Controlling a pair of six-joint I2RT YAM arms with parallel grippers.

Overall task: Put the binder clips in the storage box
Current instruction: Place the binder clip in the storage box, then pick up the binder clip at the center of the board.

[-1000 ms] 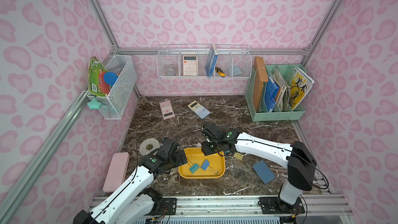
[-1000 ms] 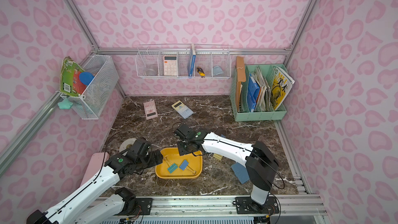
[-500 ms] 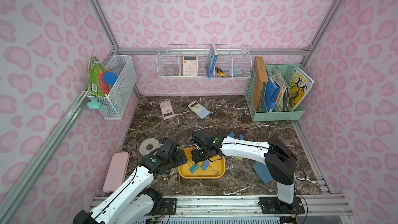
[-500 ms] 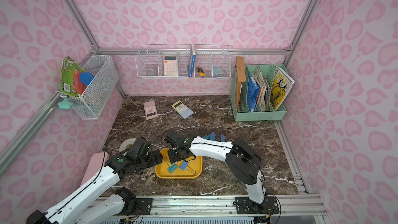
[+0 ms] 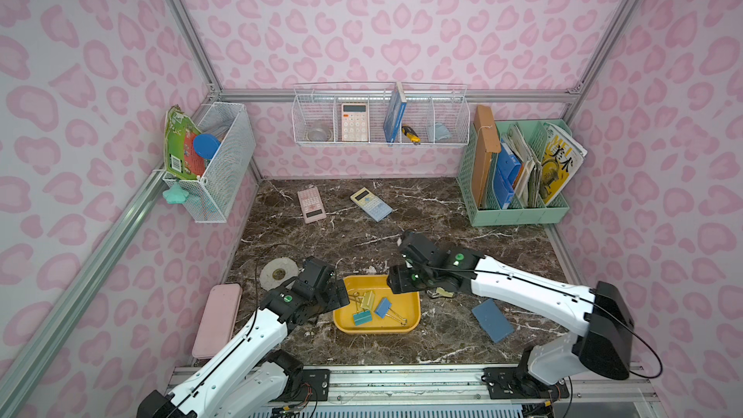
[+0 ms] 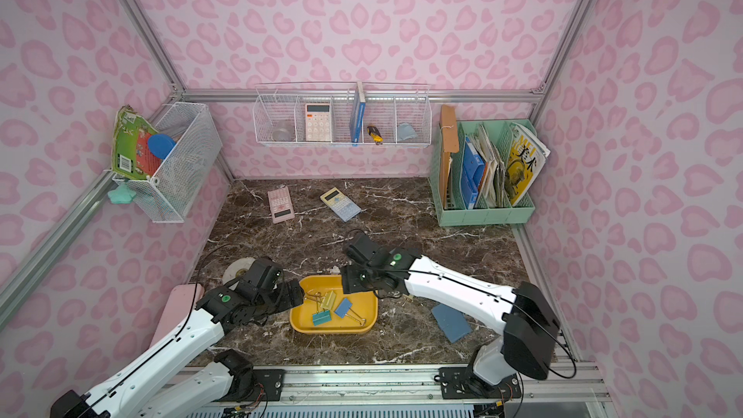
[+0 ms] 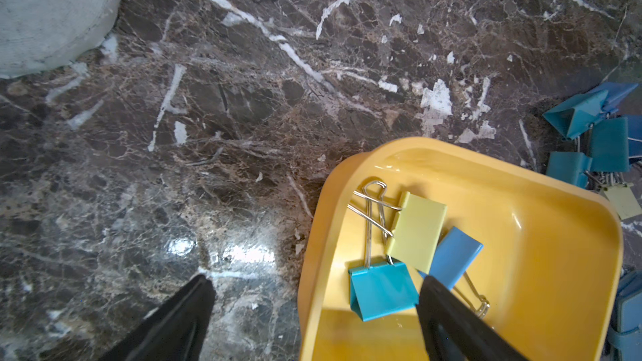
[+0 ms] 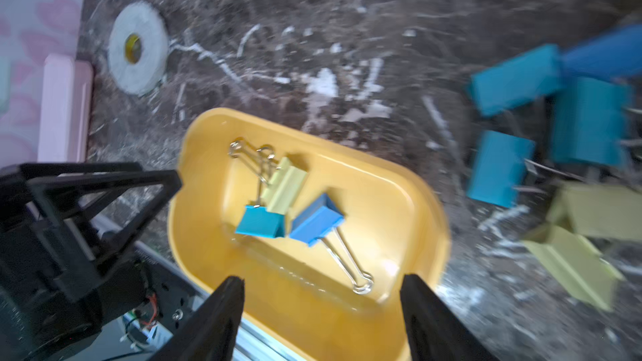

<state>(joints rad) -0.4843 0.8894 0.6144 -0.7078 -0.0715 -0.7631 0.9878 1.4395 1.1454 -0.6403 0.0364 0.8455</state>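
While my left gripper [image 7: 316,279] and right gripper [image 8: 323,278] hang spread and empty by the storage box [image 8: 382,203] holding three binder clips [image 8: 258,222], I risk snagging several from the tangled pile [image 8: 500,168] beside it

Pink heart-print walls [image 5: 382,14] enclose a dark marble floor [image 5: 422,215].

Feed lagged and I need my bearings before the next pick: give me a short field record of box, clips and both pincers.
storage box: yellow, on the marble table between the two arms
clips in box: three, a pale yellow clip, a blue clip, a teal clip
clips outside: pile of teal, blue and pale yellow ones on the table beside the box; count unclear
left pincer: open, empty, at the box's rim
right pincer: open, empty, by the box's rim
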